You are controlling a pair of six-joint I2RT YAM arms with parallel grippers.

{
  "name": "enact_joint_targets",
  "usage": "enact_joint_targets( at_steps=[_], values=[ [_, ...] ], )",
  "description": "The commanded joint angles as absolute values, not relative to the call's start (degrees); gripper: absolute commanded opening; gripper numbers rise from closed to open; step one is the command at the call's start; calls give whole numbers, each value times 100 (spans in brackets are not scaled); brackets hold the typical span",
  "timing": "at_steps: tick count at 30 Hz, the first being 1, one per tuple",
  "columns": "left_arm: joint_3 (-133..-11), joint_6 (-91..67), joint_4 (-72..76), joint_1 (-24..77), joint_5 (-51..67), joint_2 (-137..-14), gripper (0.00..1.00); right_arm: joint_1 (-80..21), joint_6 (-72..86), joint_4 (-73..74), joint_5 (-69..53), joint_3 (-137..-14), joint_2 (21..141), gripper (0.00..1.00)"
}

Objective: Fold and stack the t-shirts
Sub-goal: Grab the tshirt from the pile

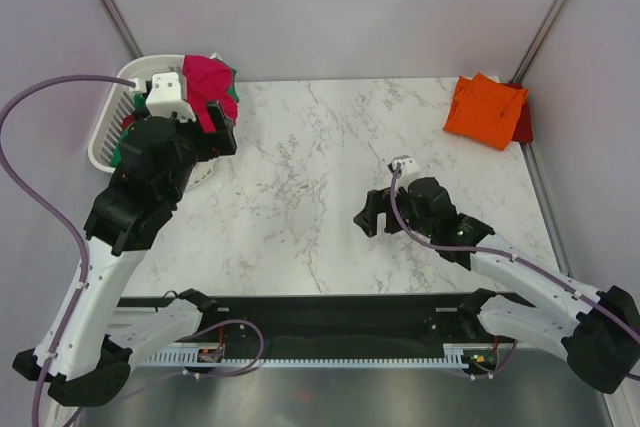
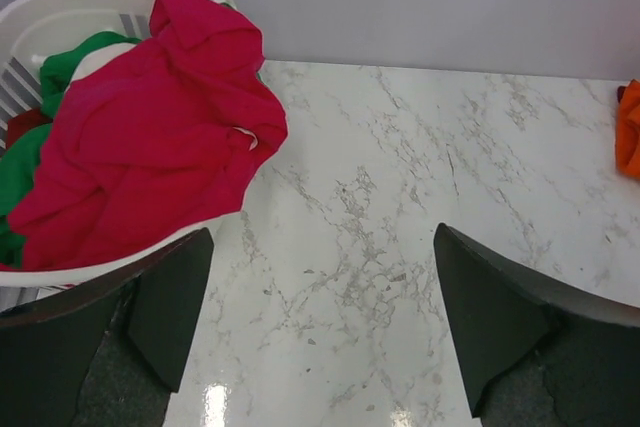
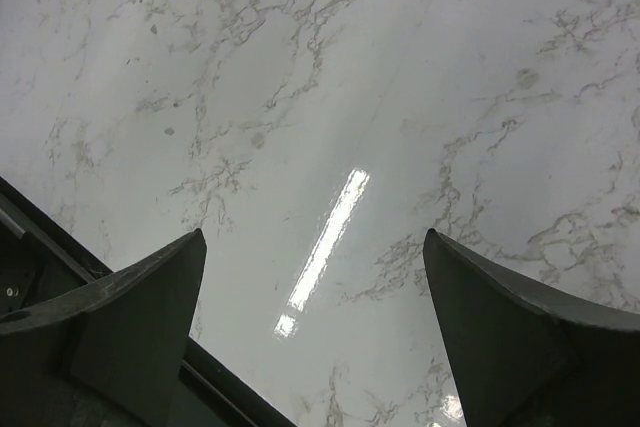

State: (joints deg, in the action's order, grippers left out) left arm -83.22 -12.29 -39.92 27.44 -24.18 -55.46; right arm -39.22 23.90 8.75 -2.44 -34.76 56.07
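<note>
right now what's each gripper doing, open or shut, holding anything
Left gripper: open, holding nothing, near the crimson-pink t-shirt.
Right gripper: open, holding nothing, above the table.

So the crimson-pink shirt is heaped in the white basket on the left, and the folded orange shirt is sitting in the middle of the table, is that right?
Not quite. The crimson-pink shirt is heaped in the white basket on the left, but the folded orange shirt lies at the far right corner of the table, not in the middle. The top external view shows this.
</note>
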Motion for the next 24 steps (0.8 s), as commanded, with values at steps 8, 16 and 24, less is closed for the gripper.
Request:
enact_joint_targets(
  at_steps=[8, 16, 24],
  values=[
    [-7077, -887, -3296, 2725, -2593, -4791, 98, -3955, 2312, -132, -1510, -5102, 7563, 98],
    [-6188, -1274, -3418, 2725, -2488, -4377, 97, -3990, 2355, -115, -1871, -7652, 9909, 98],
    [-5530, -2162, -4579, 2725, -2311, -3246, 91, -4131, 2873, -544, -2065, -10579, 12047, 97]
  ],
)
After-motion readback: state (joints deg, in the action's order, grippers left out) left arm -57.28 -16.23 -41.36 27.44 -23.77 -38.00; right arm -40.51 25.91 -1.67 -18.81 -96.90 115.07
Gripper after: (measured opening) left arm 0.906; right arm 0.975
